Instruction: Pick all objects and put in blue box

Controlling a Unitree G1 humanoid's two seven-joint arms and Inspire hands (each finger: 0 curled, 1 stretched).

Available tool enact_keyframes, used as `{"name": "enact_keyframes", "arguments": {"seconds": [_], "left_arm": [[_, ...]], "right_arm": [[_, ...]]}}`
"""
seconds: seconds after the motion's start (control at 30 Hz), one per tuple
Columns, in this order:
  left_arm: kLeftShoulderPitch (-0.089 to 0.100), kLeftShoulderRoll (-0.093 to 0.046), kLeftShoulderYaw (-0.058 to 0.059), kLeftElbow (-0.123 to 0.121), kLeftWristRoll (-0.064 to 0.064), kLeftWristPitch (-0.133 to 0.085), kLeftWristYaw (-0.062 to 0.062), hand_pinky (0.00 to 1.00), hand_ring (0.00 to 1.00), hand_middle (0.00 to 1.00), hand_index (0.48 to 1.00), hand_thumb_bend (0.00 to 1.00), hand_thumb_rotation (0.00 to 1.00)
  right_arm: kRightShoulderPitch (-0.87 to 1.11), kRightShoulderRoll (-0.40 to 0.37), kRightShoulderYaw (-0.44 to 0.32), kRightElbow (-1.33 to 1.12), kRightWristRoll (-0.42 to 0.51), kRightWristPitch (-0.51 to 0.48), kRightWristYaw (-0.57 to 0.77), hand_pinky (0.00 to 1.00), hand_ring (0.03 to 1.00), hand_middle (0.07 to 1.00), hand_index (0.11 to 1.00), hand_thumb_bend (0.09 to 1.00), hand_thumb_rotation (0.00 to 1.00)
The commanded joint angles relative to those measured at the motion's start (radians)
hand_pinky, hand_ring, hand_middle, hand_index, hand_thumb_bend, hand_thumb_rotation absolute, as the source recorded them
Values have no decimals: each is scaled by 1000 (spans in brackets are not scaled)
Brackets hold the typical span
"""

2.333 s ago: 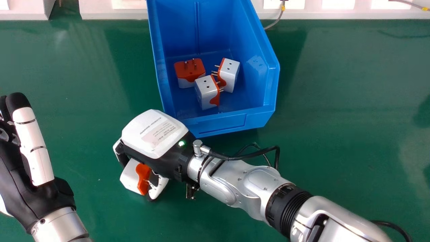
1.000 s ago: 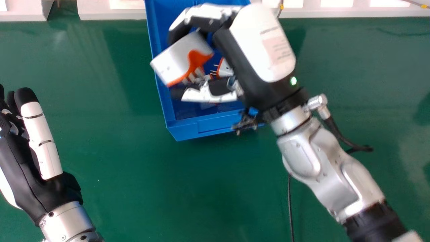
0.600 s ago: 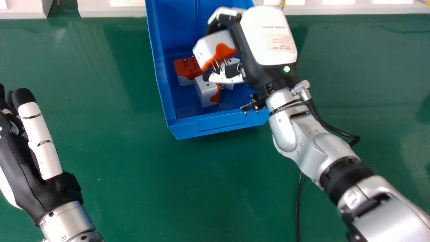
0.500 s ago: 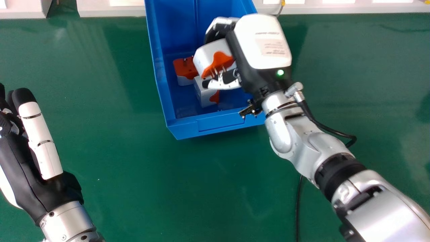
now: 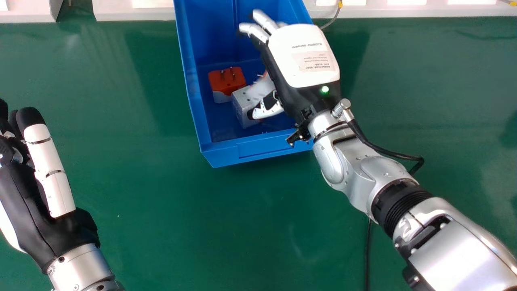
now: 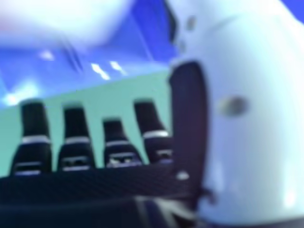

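Above the blue box (image 5: pixel 264 150), my right hand (image 5: pixel 303 56) hovers open with its fingers extended. Below its palm, a blurred white adapter (image 5: pixel 262 86) is partly hidden by the hand. An orange-topped plug adapter (image 5: pixel 227 81) lies in the box with its pins up. Beside it is a white adapter (image 5: pixel 241 106), partly covered by my thumb. In the right hand view my right hand (image 6: pixel 76 135) has straight fingers, and a blurred white object (image 6: pixel 61 19) is away from them. My left hand (image 5: pixel 30 190) rests open at the left, holding nothing.
The green table (image 5: pixel 181 226) spreads around the box. White structures (image 5: pixel 133 10) line the far edge, with a grey cable (image 5: pixel 333 18) near the box. A black cable (image 5: pixel 381 150) runs along my right forearm.
My right hand carried an adapter from the table to above the box, then its fingers straightened and let it go. My left hand shifted slightly right earlier.
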Motion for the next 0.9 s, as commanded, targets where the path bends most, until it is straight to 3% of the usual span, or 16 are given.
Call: {"name": "enact_keyframes", "arguments": {"seconds": [0.0, 0.23, 0.3, 0.43, 0.47, 0.57, 0.63, 0.7, 0.77, 0.87], "left_arm": [[1, -70, 5, -24, 3, -14, 1, 957, 980, 992, 997, 526, 783], [12, -74, 0, -21, 14, -29, -1, 951, 980, 989, 991, 530, 782], [15, -77, -2, -21, 12, -33, 0, 930, 964, 973, 969, 537, 756], [29, -78, -11, -20, 0, -48, -14, 924, 960, 966, 963, 541, 743], [34, -77, -13, -22, 0, -50, -17, 923, 959, 964, 961, 540, 739], [55, -76, -21, -36, -6, -37, -24, 925, 960, 964, 959, 540, 747], [66, -74, -26, -43, -7, -24, -26, 930, 963, 966, 955, 534, 764], [72, -78, -33, -48, -7, -10, -26, 932, 964, 968, 955, 530, 773], [76, -80, -40, -48, -6, -10, -30, 938, 962, 965, 959, 524, 775], [80, -82, -49, -46, -5, -4, -33, 938, 966, 970, 962, 524, 776]], "right_arm": [[-6, -4, 6, -43, -8, -15, -79, 994, 999, 1000, 995, 980, 271], [69, -31, 12, -157, -25, -140, -374, 1000, 1000, 1000, 1000, 947, 347], [102, -40, 6, -195, -33, -170, -444, 1000, 1000, 1000, 1000, 904, 397], [240, -50, -48, -342, -17, -169, -550, 1000, 1000, 1000, 1000, 873, 437], [284, -53, -68, -363, 13, -214, -551, 1000, 1000, 1000, 1000, 859, 459], [439, -34, -138, -427, 192, -410, -437, 1000, 1000, 1000, 1000, 827, 492], [556, -13, -170, -533, 328, -455, -302, 995, 1000, 1000, 1000, 780, 534], [701, 4, -185, -709, 478, -424, -138, 990, 1000, 1000, 1000, 762, 555], [824, 1, -196, -874, 568, -344, -7, 952, 999, 1000, 1000, 658, 721], [955, -14, -211, -1043, 712, -261, 155, 940, 991, 1000, 1000, 632, 763]]}}
